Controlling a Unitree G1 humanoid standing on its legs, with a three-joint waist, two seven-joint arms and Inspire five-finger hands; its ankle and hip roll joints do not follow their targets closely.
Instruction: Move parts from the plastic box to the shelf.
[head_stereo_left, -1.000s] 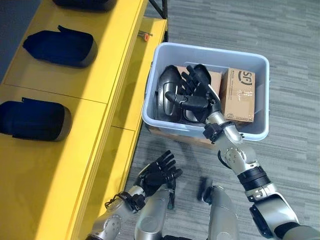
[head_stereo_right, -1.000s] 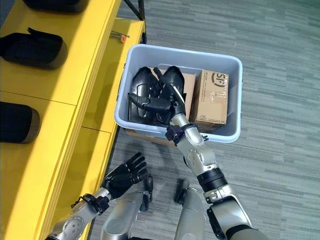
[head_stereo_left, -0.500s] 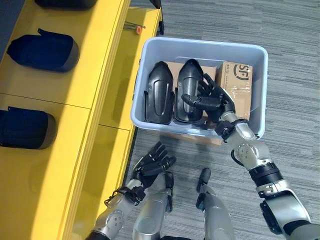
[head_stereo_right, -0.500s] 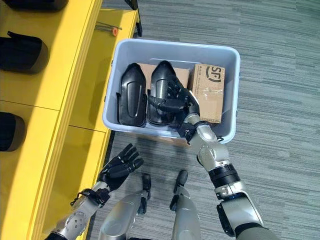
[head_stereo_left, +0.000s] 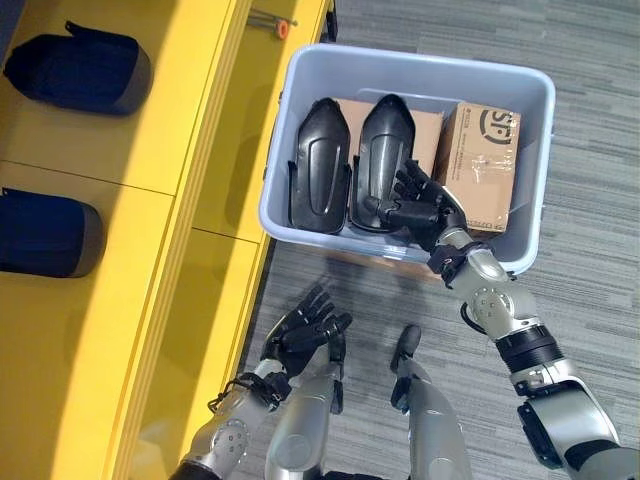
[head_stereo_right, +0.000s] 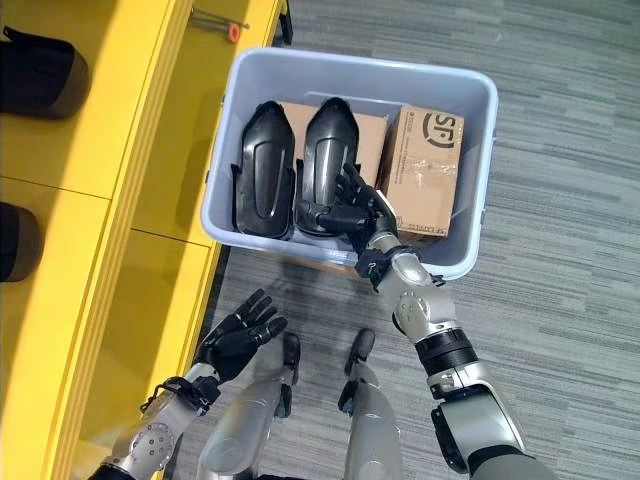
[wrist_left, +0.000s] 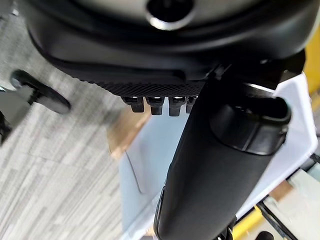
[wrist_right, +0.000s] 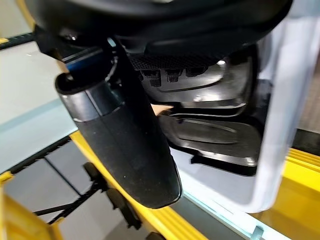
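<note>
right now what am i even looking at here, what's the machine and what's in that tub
This is a humanoid robot looking down at its own arms. Two pictures come from cameras in its head; the other two sit on its wrists, very close behind each hand.

On the carpet stands a pale plastic box. Inside lie two black moulded parts side by side and a cardboard carton. Beside it on the robot's left is a yellow shelf with dark parts already on it.

The right hand reaches into the box with fingers spread, at the right-hand black part, nothing gripped yet. The left hand hangs open, low, over the carpet.
</note>
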